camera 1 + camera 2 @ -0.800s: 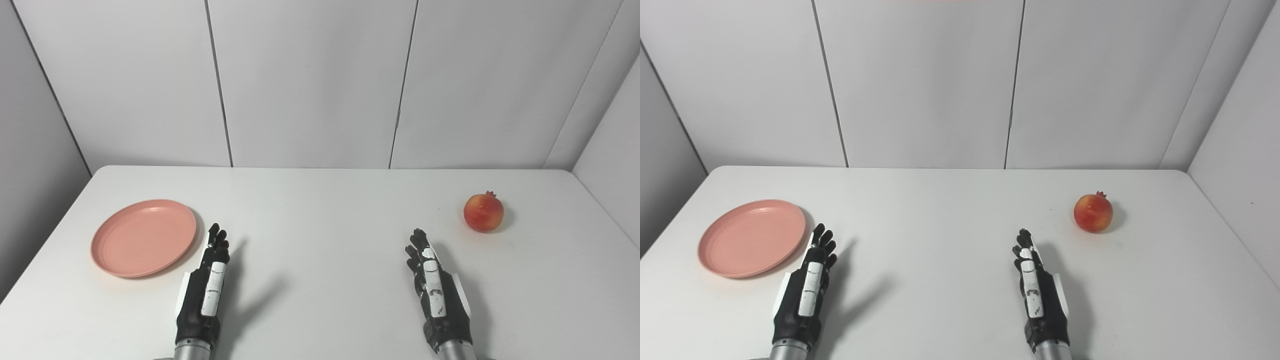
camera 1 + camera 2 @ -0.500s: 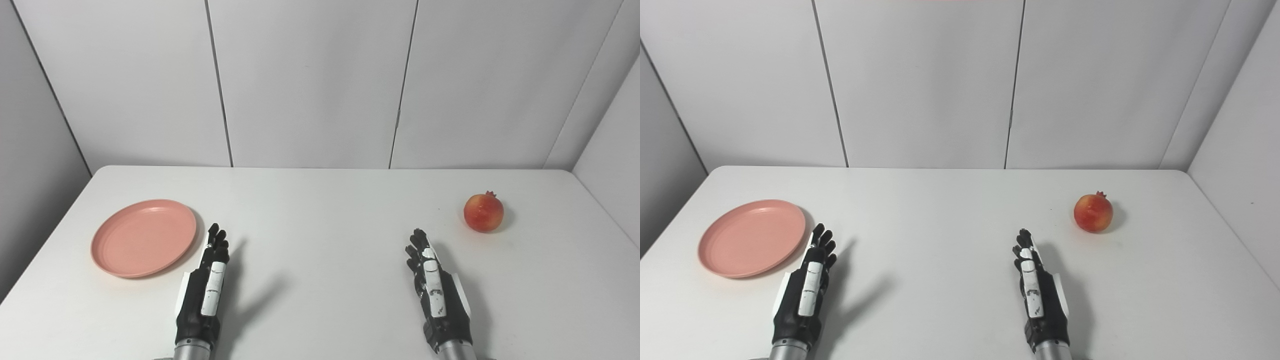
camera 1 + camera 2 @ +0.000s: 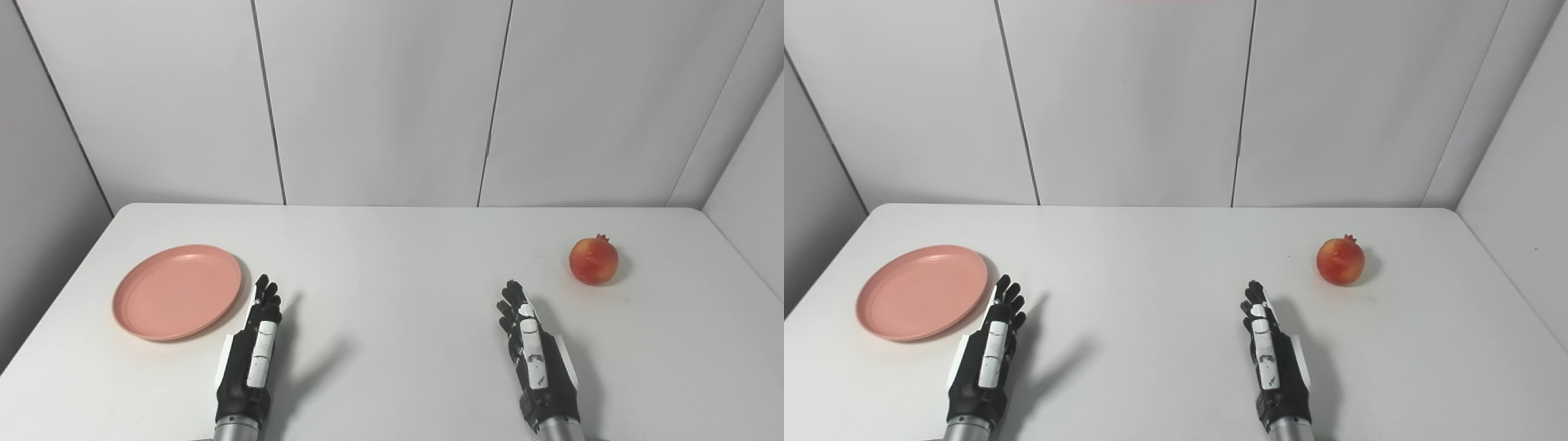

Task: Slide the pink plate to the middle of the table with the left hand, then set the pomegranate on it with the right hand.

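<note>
White is covering almost everything: the table (image 3: 392, 245) is lying smooth and matte, with rounded far corners, and pale wall panels (image 3: 380, 98) with thin dark seams are standing behind it and closing in on both sides. On the left part of the table the pink plate (image 3: 177, 291) is lying flat and bare, near the left edge and well apart from the middle. Just beside its right rim the left hand (image 3: 254, 355) is lying edge-on, its fingers stretched forward and kept together, holding nothing and not touching the plate. A soft shadow is falling to the right of it on the surface. The middle of the table is staying bare between the two arms. The right hand (image 3: 533, 355) is lying in the same way, released, fingers extended and grasping nothing. Farther right and beyond it, the pomegranate (image 3: 593, 261) is sitting upright on the table, crown pointing up, near the right edge and apart from the hand.
</note>
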Available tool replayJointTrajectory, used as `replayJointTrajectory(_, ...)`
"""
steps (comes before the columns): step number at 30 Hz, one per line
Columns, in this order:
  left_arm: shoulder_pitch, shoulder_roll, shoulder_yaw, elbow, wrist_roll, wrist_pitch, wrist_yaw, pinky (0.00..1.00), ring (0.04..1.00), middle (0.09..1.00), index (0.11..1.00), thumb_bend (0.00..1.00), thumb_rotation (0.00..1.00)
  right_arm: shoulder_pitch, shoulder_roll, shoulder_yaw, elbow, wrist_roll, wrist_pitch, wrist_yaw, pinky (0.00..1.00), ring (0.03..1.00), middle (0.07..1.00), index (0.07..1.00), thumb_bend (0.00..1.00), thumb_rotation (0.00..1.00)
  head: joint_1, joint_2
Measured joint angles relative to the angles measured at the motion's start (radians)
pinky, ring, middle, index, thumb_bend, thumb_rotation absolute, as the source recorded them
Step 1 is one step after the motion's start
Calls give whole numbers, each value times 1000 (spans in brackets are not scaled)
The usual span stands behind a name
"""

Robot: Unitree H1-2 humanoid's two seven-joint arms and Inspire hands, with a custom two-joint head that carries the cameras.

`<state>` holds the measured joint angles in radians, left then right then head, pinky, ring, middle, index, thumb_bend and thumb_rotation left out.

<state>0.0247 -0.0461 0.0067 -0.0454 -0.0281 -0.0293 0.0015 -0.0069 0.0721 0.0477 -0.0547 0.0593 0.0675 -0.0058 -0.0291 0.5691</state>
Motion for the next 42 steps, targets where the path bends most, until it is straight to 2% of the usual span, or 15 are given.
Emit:
replayJointTrajectory(21, 0, 0, 0, 0, -3, 14, -3, 1000, 1000, 1000, 1000, 735, 933, -1, 0, 1, 0, 4, 0, 0, 1000, 958, 962, 954, 747, 1000, -2, 0)
replayJointTrajectory(25, 0, 0, 0, 0, -3, 15, -4, 1000, 1000, 1000, 1000, 708, 939, -1, -1, 2, 0, 2, 0, 0, 1000, 958, 963, 954, 750, 1000, -2, 0)
replayJointTrajectory(42, 0, 0, -1, 0, -2, 18, -6, 1000, 1000, 1000, 1000, 729, 936, -2, -2, 2, 0, 4, 0, 1, 1000, 959, 963, 955, 749, 1000, -2, 2)
